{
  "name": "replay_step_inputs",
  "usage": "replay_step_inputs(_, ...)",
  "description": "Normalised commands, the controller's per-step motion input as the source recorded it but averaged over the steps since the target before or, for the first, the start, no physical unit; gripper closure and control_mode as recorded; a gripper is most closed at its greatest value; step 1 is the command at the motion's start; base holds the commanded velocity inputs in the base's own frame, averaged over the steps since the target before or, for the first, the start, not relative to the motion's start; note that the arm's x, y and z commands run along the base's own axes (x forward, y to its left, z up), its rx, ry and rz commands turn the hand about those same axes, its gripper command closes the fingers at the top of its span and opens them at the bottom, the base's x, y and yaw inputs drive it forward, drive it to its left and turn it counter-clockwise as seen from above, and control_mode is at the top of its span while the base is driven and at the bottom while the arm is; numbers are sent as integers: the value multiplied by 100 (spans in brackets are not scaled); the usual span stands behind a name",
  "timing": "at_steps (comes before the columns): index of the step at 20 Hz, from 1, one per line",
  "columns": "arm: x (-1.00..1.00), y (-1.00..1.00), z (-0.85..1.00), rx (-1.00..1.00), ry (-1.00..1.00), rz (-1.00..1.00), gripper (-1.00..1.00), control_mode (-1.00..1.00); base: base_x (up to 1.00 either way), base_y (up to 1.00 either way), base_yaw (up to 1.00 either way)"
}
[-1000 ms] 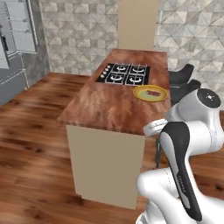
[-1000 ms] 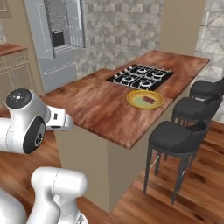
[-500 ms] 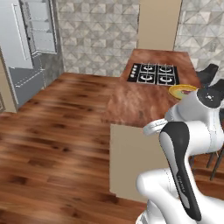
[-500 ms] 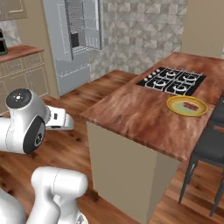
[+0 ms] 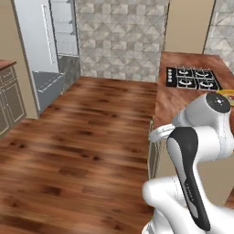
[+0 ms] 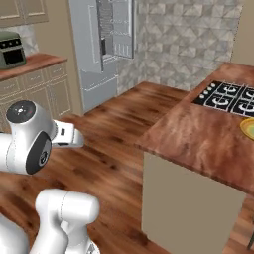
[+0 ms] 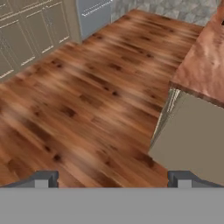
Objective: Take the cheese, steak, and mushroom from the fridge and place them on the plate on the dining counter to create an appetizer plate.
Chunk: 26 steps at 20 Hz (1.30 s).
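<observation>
Reddish-brown dining counter [image 7: 205, 65] lies beyond the spread, empty fingers [image 7: 43, 179], upper right.

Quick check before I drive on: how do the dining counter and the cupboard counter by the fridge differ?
The dining counter has a reddish marbled top on a plain beige base; the cupboard counter sits on panelled cream doors. The dining counter carries a black cooktop and a yellow plate; the cupboard counter carries a green appliance. Both tops are reddish-brown.
</observation>
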Motion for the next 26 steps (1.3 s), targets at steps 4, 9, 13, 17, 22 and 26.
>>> replay_step_inputs(4, 0, 0, 0, 0, 0, 0, -100, 100, 85, 100, -13)
replay_step_inputs(9, 0, 0, 0, 0, 0, 0, -100, 100, 100, 97, -33)
replay_step_inputs(13, 0, 0, 0, 0, 0, 0, -100, 100, 100, 78, -55)
replay_step_inputs(17, 0, 0, 0, 0, 0, 0, -100, 100, 100, 82, -50)
replay_step_inputs(22, 0, 0, 0, 0, 0, 0, -100, 100, 100, 100, -47)
replay_step_inputs(26, 0, 0, 0, 0, 0, 0, -100, 100, 100, 79, -41)
